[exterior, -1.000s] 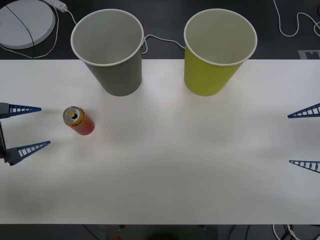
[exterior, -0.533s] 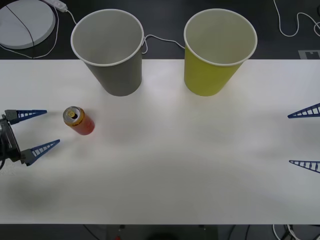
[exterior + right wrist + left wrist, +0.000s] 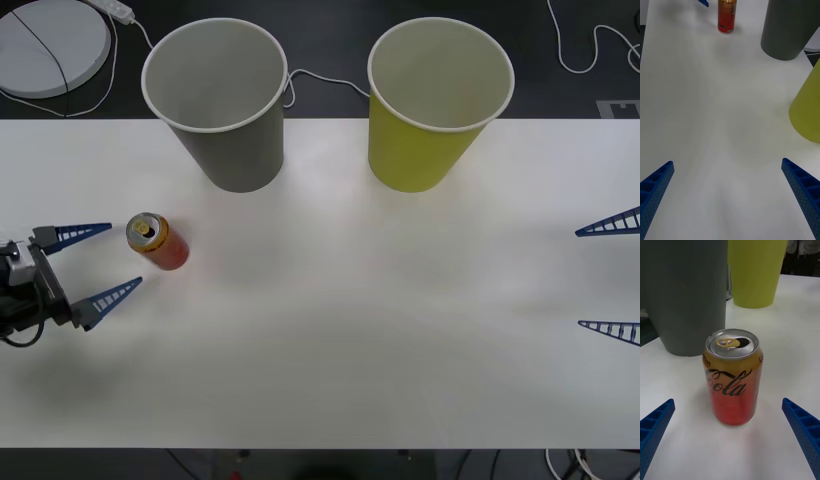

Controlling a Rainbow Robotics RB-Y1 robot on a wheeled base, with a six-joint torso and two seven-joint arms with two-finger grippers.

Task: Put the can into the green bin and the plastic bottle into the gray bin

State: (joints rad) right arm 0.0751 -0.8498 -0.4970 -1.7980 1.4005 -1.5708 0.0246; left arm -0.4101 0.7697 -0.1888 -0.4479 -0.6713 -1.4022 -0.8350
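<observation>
Layout: can front-left on the table, two bins at the back, grippers at either edge.

The can (image 3: 157, 241) stands upright on the table (image 3: 340, 340), toward the robot's left, in front of and a bit left of the gray bin (image 3: 218, 100). The green bin (image 3: 437, 102) stands to the right of the gray bin, apart from it, both near the table's far edge. The left gripper (image 3: 104, 263) sits just left of the can, fingers spread and pointed at it, not touching. The right gripper (image 3: 610, 275) is at the table's right edge, fingers apart, well away from everything.
</observation>
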